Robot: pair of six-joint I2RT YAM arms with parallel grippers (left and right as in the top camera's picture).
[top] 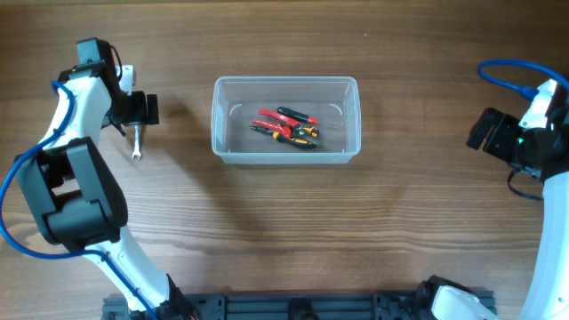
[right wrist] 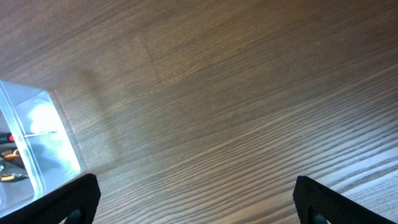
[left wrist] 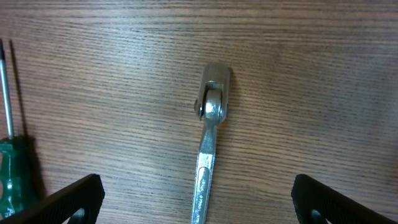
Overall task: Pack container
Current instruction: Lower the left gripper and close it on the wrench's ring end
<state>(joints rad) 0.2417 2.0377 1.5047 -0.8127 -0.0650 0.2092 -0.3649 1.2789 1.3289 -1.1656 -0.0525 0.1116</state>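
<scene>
The clear plastic container stands at the table's middle back and holds red, black and orange-handled pliers. Its corner shows at the left of the right wrist view. A silver metal wrench lies on the table left of the container. In the left wrist view the wrench lies lengthwise between my open left gripper's fingers, untouched. My left gripper hovers over the wrench's middle. My right gripper is open and empty at the far right, over bare wood.
A green-handled screwdriver with a thin metal shaft lies at the left edge of the left wrist view. A blue cable loops above the right arm. A black rail runs along the table's front edge.
</scene>
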